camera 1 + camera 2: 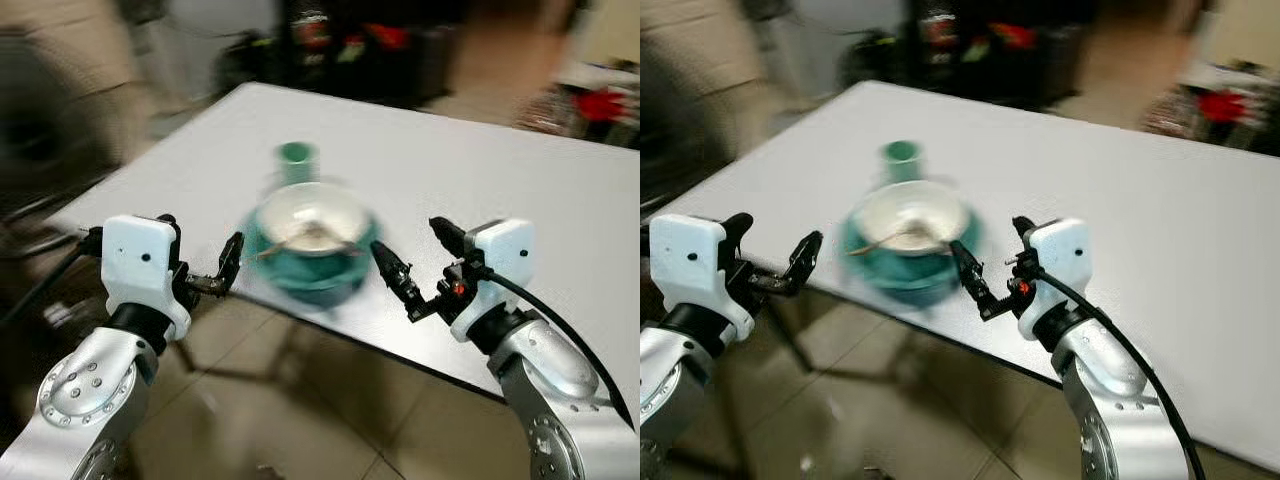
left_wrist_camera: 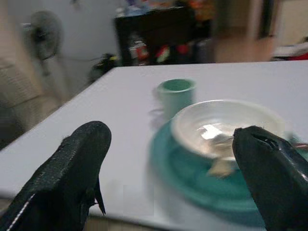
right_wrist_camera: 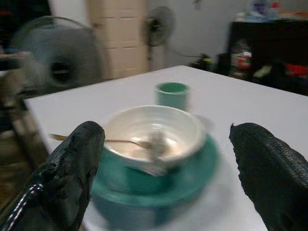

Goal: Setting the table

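Observation:
A white bowl sits on a teal plate near the front edge of the white table. A thin utensil lies across the bowl, with its handle sticking out over the rim. Just behind stands a small teal cup. My left gripper is open, just off the table edge to the left of the plate. To the right of the plate my right gripper hovers open over the table edge. Both are empty. The pictures are blurred.
A standing fan is off the table's left side. Dark shelving with red items stands behind the table. Tiled floor lies below the front edge. The table's right half is bare.

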